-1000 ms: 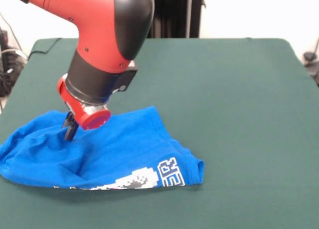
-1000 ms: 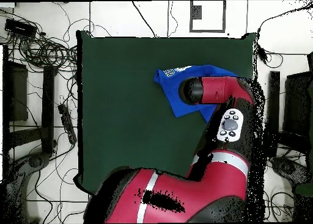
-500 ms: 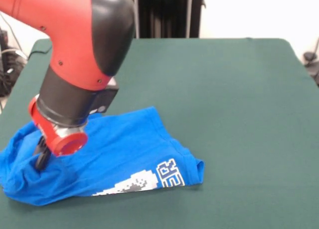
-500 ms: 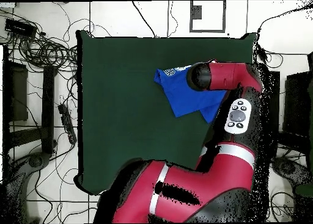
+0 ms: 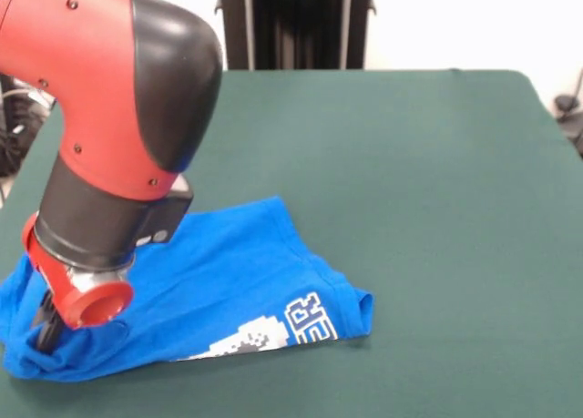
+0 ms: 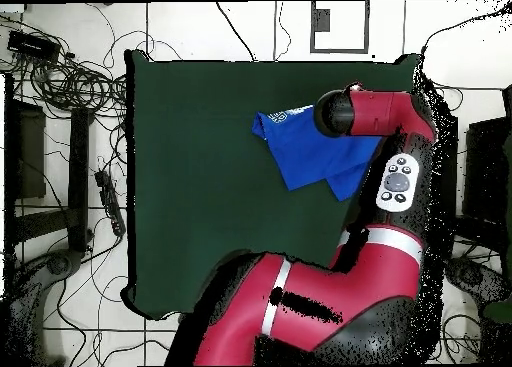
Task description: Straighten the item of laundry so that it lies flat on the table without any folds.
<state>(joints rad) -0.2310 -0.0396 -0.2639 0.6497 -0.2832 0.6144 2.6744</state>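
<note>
The shirt (image 5: 228, 286) lies folded near the table's (image 5: 437, 209) front-left corner. The gripper (image 5: 46, 331) presses into the shirt's left end; its fingers are closed.

I have the red and black Sawyer arm (image 5: 109, 117) reaching down from the upper left of the front view, its thick red link ending in a black elbow cap and a black wrist collar. Below the collar sits a red flange ring, tilted toward the camera. The small dark gripper (image 5: 46, 331) pokes out beneath it at the lower left, mostly hidden by the flange, and its jaws are closed. From overhead, the arm (image 6: 385, 183) bends up the right side, its black end cap pointing left.
</note>
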